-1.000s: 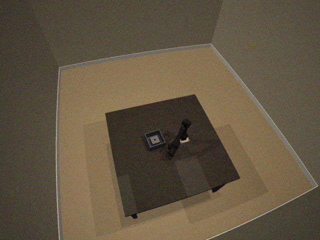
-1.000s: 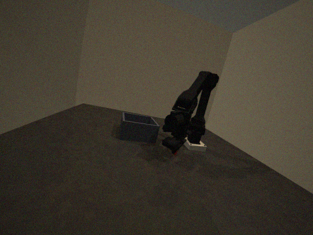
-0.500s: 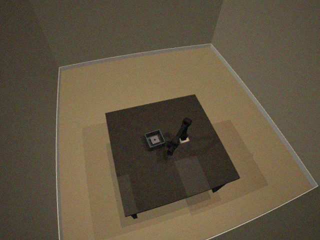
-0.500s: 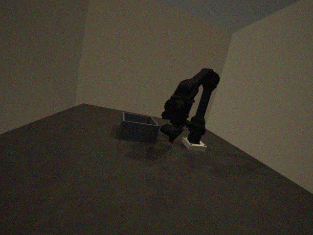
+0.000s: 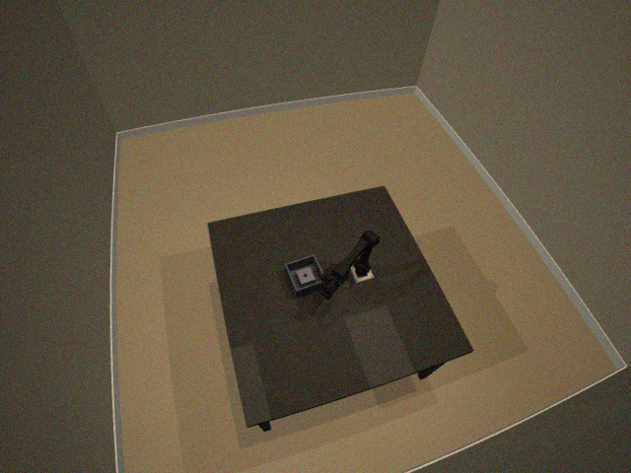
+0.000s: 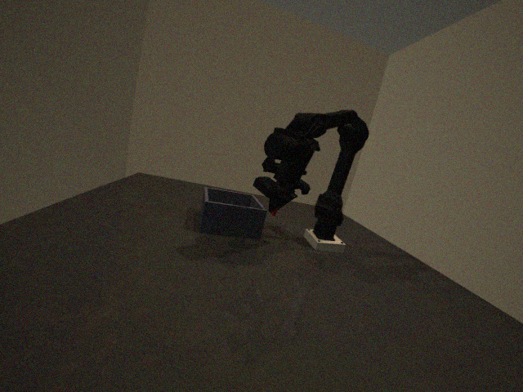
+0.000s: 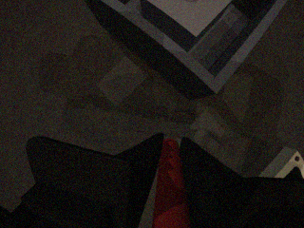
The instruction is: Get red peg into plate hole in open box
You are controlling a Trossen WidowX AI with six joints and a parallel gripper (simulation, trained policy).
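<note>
Beside the open box (image 5: 298,293) (image 6: 233,220) (image 7: 190,71) with 1 plate (image 5: 306,275) (image 7: 192,16) inside, the end effector (image 5: 325,293) (image 6: 276,207) (image 7: 171,141) pinches the red peg (image 6: 274,212) (image 7: 170,190)

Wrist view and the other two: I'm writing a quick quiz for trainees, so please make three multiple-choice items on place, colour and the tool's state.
1. Where is the red peg?
A) in the plate's hole
B) between the tool's fingers
C) on the floor

2. What colour are the box's outer walls?
A) yellow
B) green
C) dark blue

3. How does the tool stand?
A) closed on something
B) wide open
C) shut on nothing

1 B: the red peg shows between the fingers.
2 C: the box looks dark blue outside.
3 A: the tool grips the peg.
</note>
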